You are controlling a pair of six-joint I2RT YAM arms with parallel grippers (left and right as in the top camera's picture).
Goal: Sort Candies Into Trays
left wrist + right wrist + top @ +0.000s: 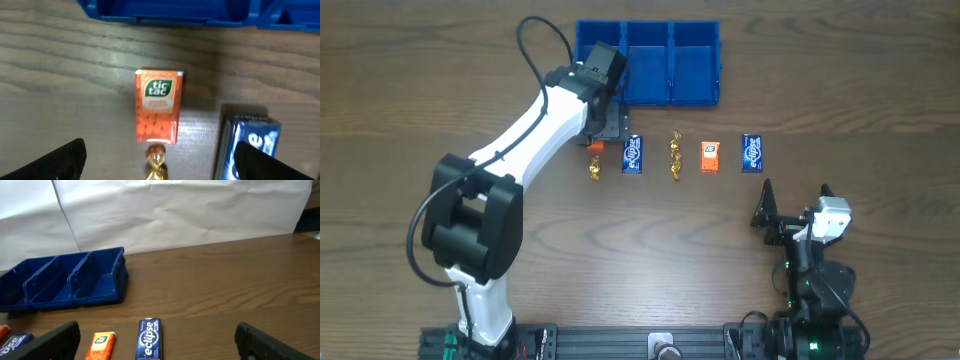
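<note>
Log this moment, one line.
left tool: open, above orange box | right tool: open, holding nothing | phase: pre-grasp

Top camera: high, straight down on brown wooden worktop. My left wrist camera: close, facing down. My right wrist camera: low, looking across, farther off. All three share blue plastic three-compartment tray.
</note>
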